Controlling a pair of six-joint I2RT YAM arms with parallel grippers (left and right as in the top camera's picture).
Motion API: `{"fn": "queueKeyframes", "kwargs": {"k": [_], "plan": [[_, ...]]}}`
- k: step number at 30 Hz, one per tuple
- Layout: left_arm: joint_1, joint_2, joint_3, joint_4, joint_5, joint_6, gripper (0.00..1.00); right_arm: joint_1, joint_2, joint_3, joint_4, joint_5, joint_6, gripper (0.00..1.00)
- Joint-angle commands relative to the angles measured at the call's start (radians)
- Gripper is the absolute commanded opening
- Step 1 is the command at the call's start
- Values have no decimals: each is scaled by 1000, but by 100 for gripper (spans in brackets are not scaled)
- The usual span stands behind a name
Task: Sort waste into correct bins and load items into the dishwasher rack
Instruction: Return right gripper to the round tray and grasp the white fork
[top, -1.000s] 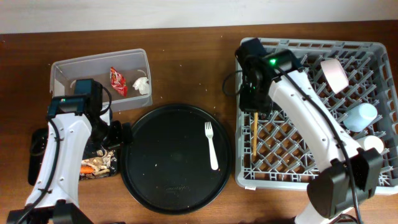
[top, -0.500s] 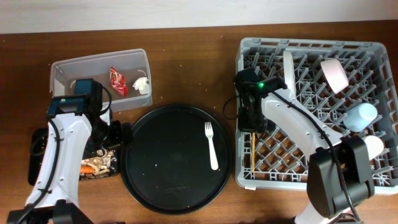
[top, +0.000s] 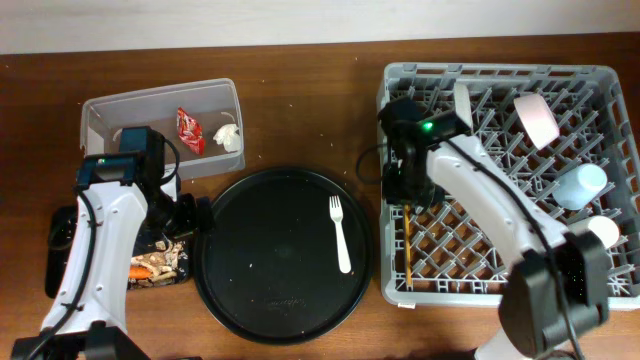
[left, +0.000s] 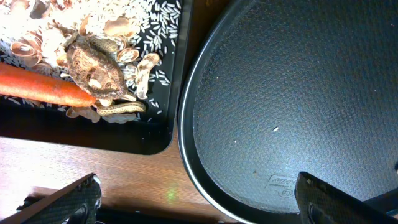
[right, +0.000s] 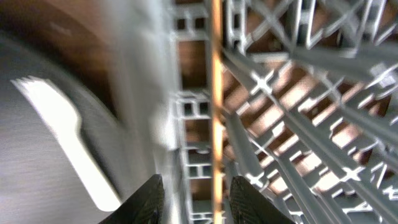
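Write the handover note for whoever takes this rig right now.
Left gripper: open, empty, over the rim of the round black tray.
Right gripper: open, above the chopsticks lying in the rack.
Done: plate, bowl, light-blue cup and white cup are in the rack. Wrapper and tissue are in the clear tub. Carrot, brown lump and scraps are in the black bin tray.
Remaining: fork on the round black tray goes into the rack.

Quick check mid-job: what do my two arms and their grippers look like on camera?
The left arm and right arm have white shells, black joints and wrist housings, a small green light near each wrist, and black cables alongside. The left gripper and right gripper have dark fingers.
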Motion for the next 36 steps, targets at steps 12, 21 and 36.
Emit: {"fn": "queueKeyframes", "kwargs": {"k": [12,21,36], "plan": [[-1,-4,-2,6,-2,19,99,200,-58,13,77,-163,-125,48],[-1,-4,-2,7,4,19,99,291,145,-16,146,-40,-72,50],[-1,-4,-2,14,4,19,99,306,254,-89,240,-41,-19,51]]}}
